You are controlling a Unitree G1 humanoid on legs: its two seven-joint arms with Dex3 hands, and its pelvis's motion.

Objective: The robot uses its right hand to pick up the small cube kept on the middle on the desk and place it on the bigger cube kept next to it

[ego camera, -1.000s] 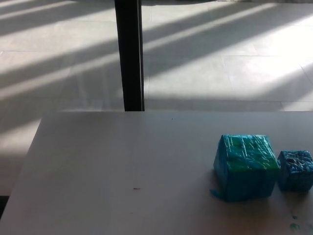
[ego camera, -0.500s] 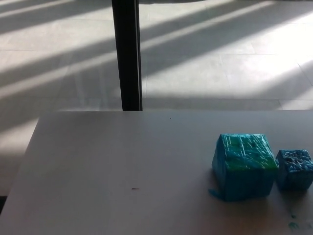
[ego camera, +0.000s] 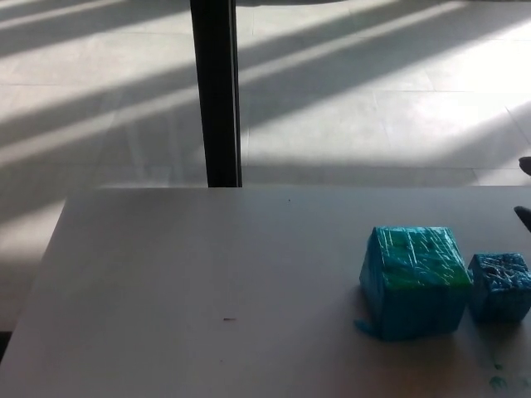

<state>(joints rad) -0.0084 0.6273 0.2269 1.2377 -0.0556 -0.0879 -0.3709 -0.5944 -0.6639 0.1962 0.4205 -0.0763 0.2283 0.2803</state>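
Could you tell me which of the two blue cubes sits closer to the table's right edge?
The small cube: it sits right of the bigger cube, nearly at the picture's right border.

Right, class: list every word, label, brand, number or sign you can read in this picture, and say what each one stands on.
None: no readable text anywhere.
The bigger cube and the small cube show only crinkled blue-green wrapping, no label.
The desk carries only small specks and stains.
The dark post and the floor bear no sign.
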